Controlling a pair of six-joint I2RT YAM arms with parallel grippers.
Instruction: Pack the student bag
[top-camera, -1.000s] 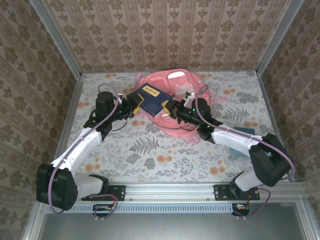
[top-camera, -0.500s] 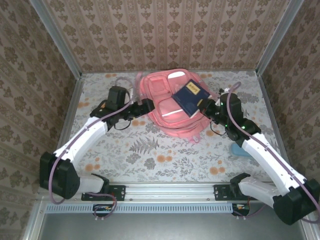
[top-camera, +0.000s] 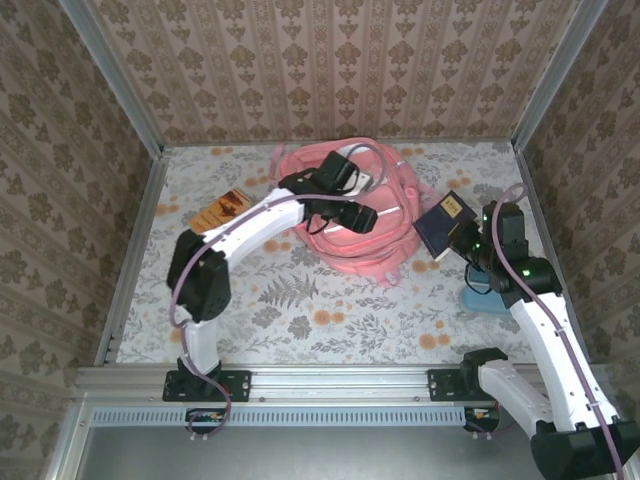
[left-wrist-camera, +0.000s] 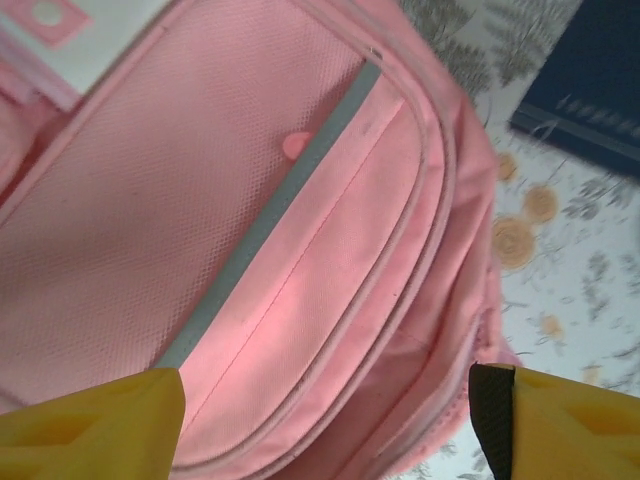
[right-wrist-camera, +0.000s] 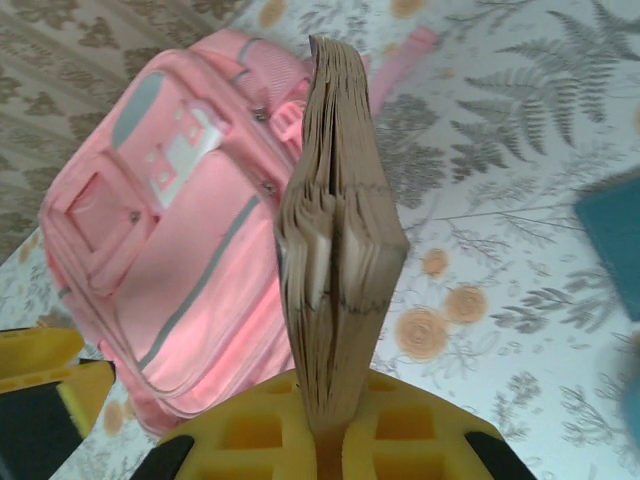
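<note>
Pinching a thick blue book (top-camera: 445, 222) in the right gripper (right-wrist-camera: 330, 410), left gripper (left-wrist-camera: 325, 400) spread wide over the student bag (left-wrist-camera: 250, 200)

The yellow right gripper (right-wrist-camera: 330, 435) clamps the lower end of a thick book (right-wrist-camera: 340, 230) with worn brown page edges, standing upright. Left of the book lies the salmon-pink fabric student bag (right-wrist-camera: 170, 230). To the book's right, a teal case (right-wrist-camera: 612, 240) rests on the fern-patterned tablecloth (right-wrist-camera: 520, 330).
</note>
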